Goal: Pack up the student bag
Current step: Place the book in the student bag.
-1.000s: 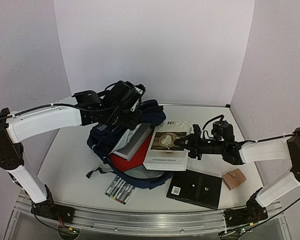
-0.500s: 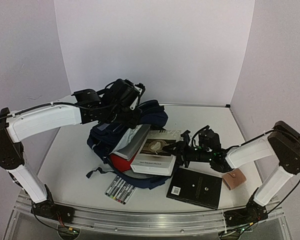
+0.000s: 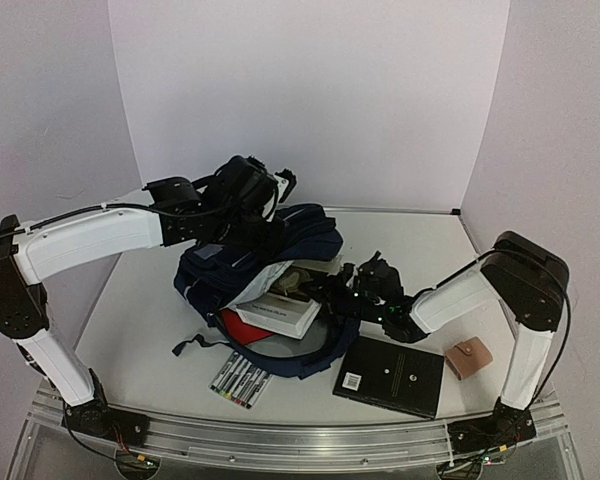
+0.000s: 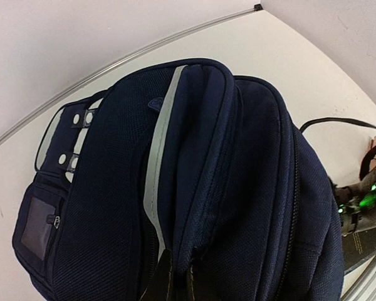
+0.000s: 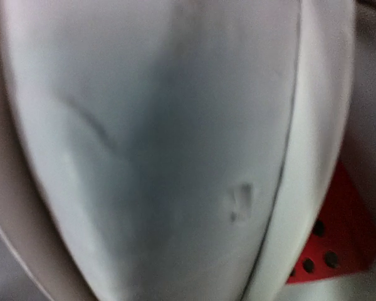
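From above, the large dark navy fabric student bag is lying left of centre on the white table, its mouth gaping toward the near edge. The left gripper is pinching the bag's upper fabric, jaws together on the cloth, and holding that flap raised. The right gripper is reaching in from the right, its jaws clamped on the edge of a thick white book with a picture cover. That book is lying tilted in the opening, over a flat red item inside the bag. A row of coloured marker pens is lying just in front of the bag. A flat black book is sitting under the right arm, with a small tan wallet near it.

In the left wrist view, the student bag is filling the frame, a grey stripe running down it. The dark fingertips are meeting on a fold at the bottom. The right arm, with green lights glowing, is crowding the bag's right side above the black book.

In the right wrist view, the white book is blocking almost everything, blurred. A corner of the red item, dotted with dark holes, is peeking out at the lower right.
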